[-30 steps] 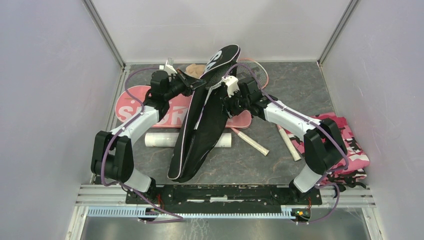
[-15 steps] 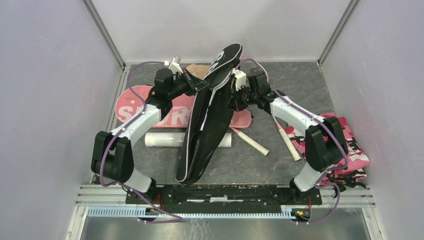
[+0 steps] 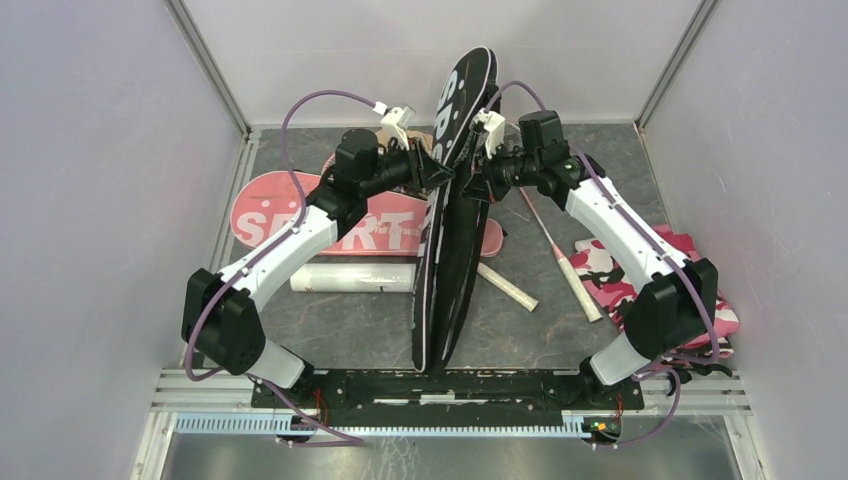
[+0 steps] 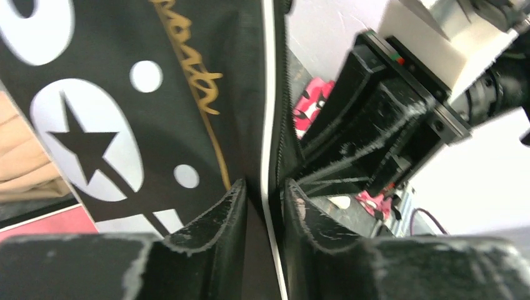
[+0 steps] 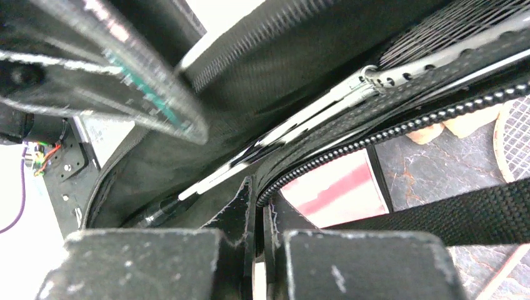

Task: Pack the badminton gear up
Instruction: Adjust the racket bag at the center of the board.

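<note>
Right tool (image 3: 480,170) is clenched on the zipper edge of the black cover (image 3: 445,270); the wrist view shows both fingers (image 5: 240,212) tight on the zip. Left tool (image 3: 441,172) sits opposite, on the cover's other face. Its fingers (image 4: 231,209) stand apart with the white-piped edge running through the gap. Can't tell if either pad touches it.

Black cover stands on edge between the two tools. Long axis runs near-far: narrow end down at the near edge by the arm bases, wide "SPORT" end raised toward the back wall. A racket (image 5: 400,65) is inside it, strung head visible through the open zip.

Pink cover (image 3: 290,222) lies flat on the desk (image 3: 600,160), left of the black one, long axis left-right, its right end passing behind the black cover. White tube (image 3: 352,278) lies parallel, just nearer than the pink cover, right end hidden by the black cover.

Right of the black cover are a white grip (image 3: 508,288) angled out from under it and a loose racket (image 3: 552,240), handle toward the near right, head hidden by the right arm. Pink camouflage cloth (image 3: 690,290) is bunched by the right elbow. Tan cloth (image 4: 22,156) lies beyond the pink cover.
</note>
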`<act>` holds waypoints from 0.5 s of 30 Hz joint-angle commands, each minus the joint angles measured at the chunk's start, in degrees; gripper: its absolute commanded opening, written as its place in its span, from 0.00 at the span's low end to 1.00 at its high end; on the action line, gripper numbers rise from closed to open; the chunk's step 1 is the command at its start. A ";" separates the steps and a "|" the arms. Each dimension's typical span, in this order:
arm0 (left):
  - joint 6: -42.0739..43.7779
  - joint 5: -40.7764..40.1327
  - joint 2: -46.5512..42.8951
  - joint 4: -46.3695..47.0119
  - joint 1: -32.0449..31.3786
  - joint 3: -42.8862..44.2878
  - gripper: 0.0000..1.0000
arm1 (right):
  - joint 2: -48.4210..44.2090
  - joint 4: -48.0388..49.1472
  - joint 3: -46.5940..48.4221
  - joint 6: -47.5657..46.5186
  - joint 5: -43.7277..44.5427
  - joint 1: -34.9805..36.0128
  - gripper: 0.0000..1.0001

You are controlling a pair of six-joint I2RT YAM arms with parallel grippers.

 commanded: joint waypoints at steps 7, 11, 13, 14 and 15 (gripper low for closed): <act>9.21 7.68 -2.47 -0.20 -2.57 2.78 0.56 | -2.63 -7.14 7.02 -9.29 -8.93 -4.67 0.00; 12.58 10.56 -3.32 -1.92 -2.54 3.76 0.73 | -2.52 -12.92 10.28 -13.69 -9.52 -5.43 0.00; 15.43 10.71 -4.19 -3.50 -2.54 4.39 0.81 | -2.49 -16.04 12.03 -15.96 -9.26 -5.66 0.00; 17.14 10.59 -4.54 -4.20 -2.54 4.87 0.84 | -2.33 -17.80 13.20 -17.30 -8.94 -5.76 0.00; 19.13 10.40 -4.87 -6.09 -2.54 5.37 0.86 | -2.16 -19.48 14.31 -18.51 -8.51 -5.81 0.00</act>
